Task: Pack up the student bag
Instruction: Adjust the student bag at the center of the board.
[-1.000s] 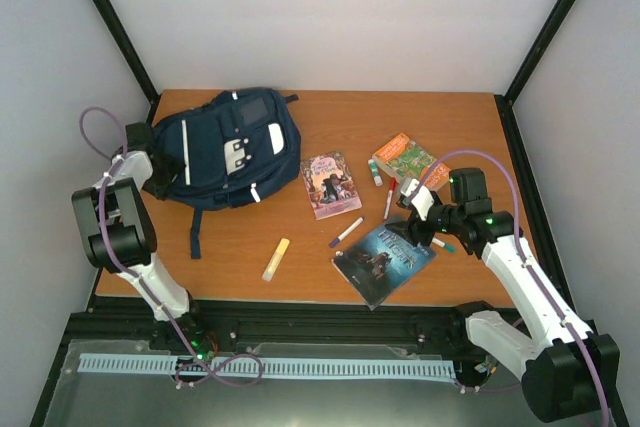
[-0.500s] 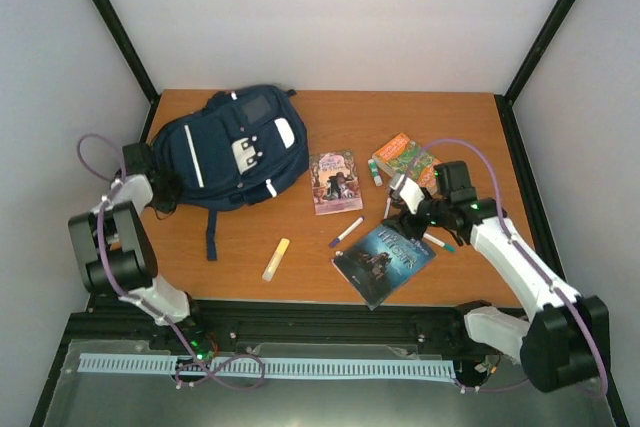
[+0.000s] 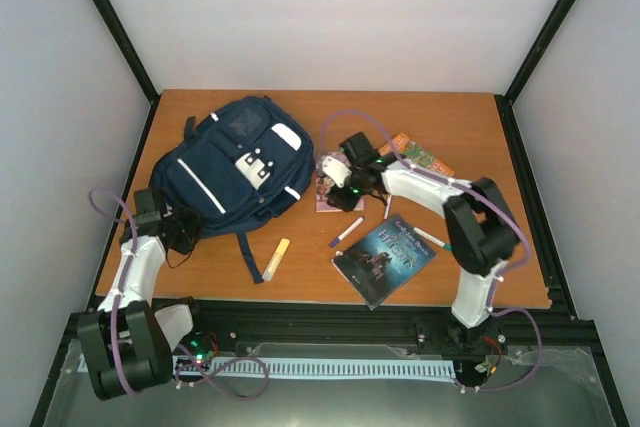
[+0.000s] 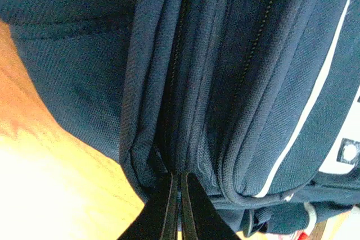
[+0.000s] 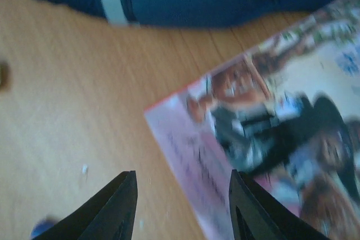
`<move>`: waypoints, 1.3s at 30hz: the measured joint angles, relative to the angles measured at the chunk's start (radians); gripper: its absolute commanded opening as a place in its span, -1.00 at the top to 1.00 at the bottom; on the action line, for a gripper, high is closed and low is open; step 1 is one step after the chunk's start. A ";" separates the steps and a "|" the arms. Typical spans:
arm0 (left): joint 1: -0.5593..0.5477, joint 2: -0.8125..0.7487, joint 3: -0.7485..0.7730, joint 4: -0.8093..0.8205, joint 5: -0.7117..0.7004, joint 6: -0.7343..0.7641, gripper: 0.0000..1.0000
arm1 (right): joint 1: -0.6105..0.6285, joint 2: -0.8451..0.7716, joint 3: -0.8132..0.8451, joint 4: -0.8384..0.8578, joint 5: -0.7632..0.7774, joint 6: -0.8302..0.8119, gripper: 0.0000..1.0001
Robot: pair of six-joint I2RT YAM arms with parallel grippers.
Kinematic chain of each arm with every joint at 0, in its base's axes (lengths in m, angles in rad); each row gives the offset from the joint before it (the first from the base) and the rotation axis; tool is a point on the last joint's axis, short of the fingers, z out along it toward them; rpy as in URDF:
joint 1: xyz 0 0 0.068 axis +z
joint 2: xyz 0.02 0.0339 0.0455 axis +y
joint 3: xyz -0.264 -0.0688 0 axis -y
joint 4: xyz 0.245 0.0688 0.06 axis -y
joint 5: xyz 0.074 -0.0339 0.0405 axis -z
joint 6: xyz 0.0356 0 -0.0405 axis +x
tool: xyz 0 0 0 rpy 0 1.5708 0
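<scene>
Wooden table (image 3: 470, 127) inside white-walled enclosure. Backpack (image 3: 235, 162) on left half of table, near-left edge pinched in left gripper (image 4: 179, 179), fingers closed tight on fabric fold beside zip. Navy fabric, white stripes, pale patches, dark straps. Right gripper (image 5: 183, 177) just beside backpack, jaws apart over corner of pink book (image 5: 270, 122). Book lettering too blurred to read

My table (image 3: 470, 117) is warm orange-brown wood, evenly lit; plain white walls (image 3: 330, 17) close it in on three sides; black frame posts (image 3: 110, 22) rise from the far corners; a black rail (image 3: 330, 322) runs along the near edge.
</scene>
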 measured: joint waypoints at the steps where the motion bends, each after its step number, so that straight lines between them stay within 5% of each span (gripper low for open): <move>1: -0.012 -0.016 -0.012 -0.005 0.006 -0.003 0.91 | 0.019 0.040 0.039 -0.002 0.008 0.008 0.11; 7: -0.089 -0.101 -0.093 -0.017 0.042 -0.028 0.65 | 0.101 0.322 0.308 -0.033 0.072 0.031 0.13; 13: -0.121 -0.097 -0.142 -0.027 0.129 -0.019 -0.17 | 0.108 0.615 0.738 -0.133 0.158 0.061 0.12; 16: -0.121 -0.092 -0.121 -0.074 0.166 0.024 -0.35 | 0.098 0.771 1.007 -0.169 0.238 0.094 0.11; 19: -0.121 -0.112 -0.051 -0.141 0.172 0.069 -0.44 | 0.089 0.821 1.099 -0.174 0.293 0.114 0.07; 24: -0.122 -0.124 0.142 -0.195 0.101 0.137 -0.49 | 0.076 0.636 0.837 -0.173 0.288 0.131 0.02; 35: -0.114 0.130 0.323 -0.183 -0.246 0.201 -0.60 | 0.077 -0.233 0.107 -0.100 -0.021 0.088 -0.09; 39: -0.093 0.232 0.323 -0.153 -0.319 0.200 -0.39 | 0.080 -0.429 -0.168 -0.057 -0.065 0.053 -0.21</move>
